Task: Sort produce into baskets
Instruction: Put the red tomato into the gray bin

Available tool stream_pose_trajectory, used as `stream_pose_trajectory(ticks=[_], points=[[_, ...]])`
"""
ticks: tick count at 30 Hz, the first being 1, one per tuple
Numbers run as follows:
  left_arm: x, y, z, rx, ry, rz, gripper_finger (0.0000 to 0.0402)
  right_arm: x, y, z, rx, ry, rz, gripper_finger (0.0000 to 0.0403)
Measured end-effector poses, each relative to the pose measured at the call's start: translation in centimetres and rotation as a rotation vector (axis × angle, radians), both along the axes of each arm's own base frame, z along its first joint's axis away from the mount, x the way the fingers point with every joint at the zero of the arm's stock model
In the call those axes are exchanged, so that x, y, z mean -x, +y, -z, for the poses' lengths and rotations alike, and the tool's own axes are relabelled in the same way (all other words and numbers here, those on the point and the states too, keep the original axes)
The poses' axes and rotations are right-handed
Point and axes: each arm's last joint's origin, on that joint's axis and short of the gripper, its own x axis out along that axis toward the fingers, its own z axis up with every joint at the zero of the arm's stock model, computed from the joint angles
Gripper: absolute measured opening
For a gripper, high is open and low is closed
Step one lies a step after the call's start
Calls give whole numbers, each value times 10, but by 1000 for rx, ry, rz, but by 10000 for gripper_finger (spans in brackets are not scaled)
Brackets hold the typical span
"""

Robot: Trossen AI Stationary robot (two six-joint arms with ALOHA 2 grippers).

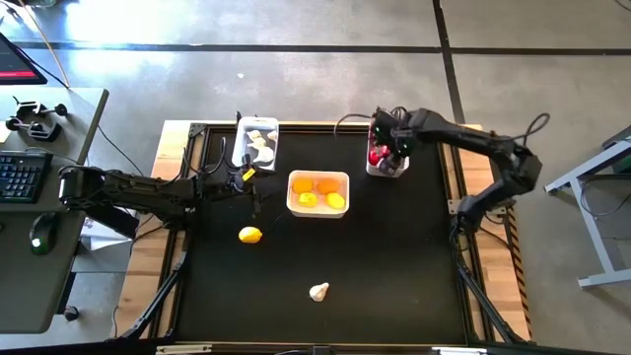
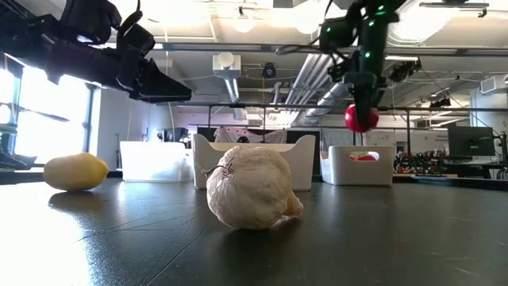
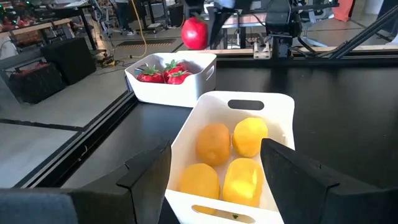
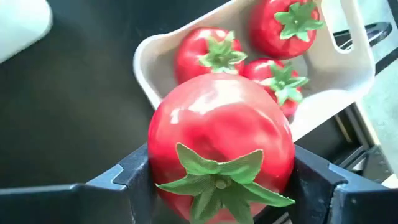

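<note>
Holding a glossy red round toy fruit with a green leafy top [image 4: 221, 146] between the two dark fingers of the right gripper [image 4: 221, 180], closed snugly on its sides, leafy end toward the wrist camera. Hanging that fruit directly above the narrow white plastic bin at the right [image 1: 387, 163], where three matching red fruits [image 4: 273, 78] are already lying, so probably lining up for a straight drop into the matching group. Waiting with the left gripper [image 3: 214, 180] spread wide and carrying nothing, hovering just beside the wider white plastic bin in the middle [image 1: 317, 194], fingers framing its near end. Keeping two round orange fruits and two yellow lemon-like ovals [image 3: 227, 162] together in that middle bin, and whitish garlic bulbs [image 1: 259, 145] in the narrow white bin at the back left [image 1: 257, 143]. Leaving two pieces loose on the black table top [image 1: 394, 276]: one yellow lemon-like oval [image 1: 250, 235] near the left arm, likely its next pick, and one whitish garlic bulb [image 1: 318, 292] nearer the front edge, well apart from every bin. Judging the sort nearly finished, with this release and those two strays remaining.
</note>
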Motion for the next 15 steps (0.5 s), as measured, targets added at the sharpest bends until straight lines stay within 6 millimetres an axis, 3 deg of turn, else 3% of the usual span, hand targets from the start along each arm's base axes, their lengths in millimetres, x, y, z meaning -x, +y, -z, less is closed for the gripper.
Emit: stream_pose_trajectory(ticks=[6,15], points=[[0,0,1,2,8,0,233,-10,-30,17,-107,122,-17,244],[0,0,2,6,24,0,233,-8,-55,38,-163,191,-4,244]])
